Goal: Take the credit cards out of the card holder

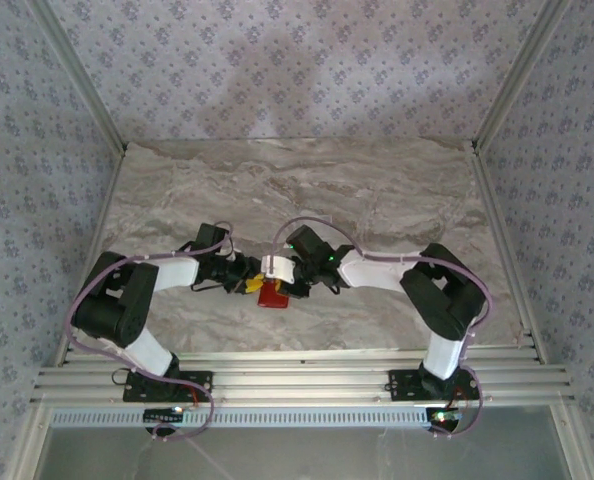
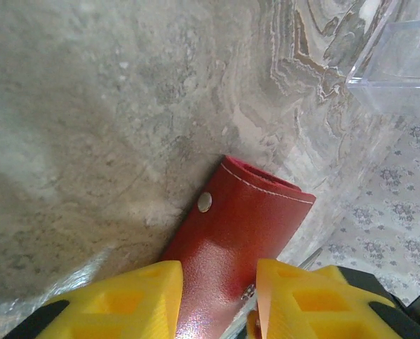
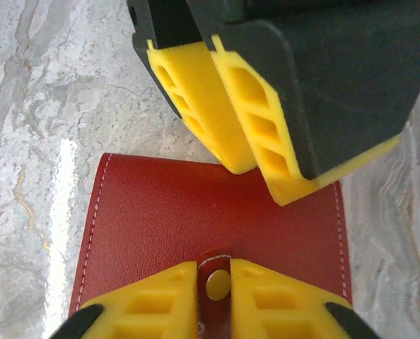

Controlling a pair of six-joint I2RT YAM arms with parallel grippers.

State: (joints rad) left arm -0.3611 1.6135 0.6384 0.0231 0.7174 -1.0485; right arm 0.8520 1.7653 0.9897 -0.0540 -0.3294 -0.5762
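The red card holder (image 1: 273, 296) lies mid-table between both arms. In the left wrist view its red body (image 2: 249, 219), with a metal snap stud (image 2: 205, 202), runs between the yellow fingers of my left gripper (image 2: 219, 272), which is shut on it. In the right wrist view my right gripper (image 3: 213, 272) is opening around the small red snap tab (image 3: 217, 282) at the near edge of the card holder (image 3: 160, 219). The left gripper's fingers (image 3: 266, 134) bear on its far edge. The holder is folded shut, and the credit cards are hidden.
A clear plastic tray (image 2: 401, 63) stands on the marble tabletop (image 2: 90, 127) beyond the holder, near the patterned wall. Both grippers (image 1: 249, 284) (image 1: 295, 288) meet tip to tip over the holder.
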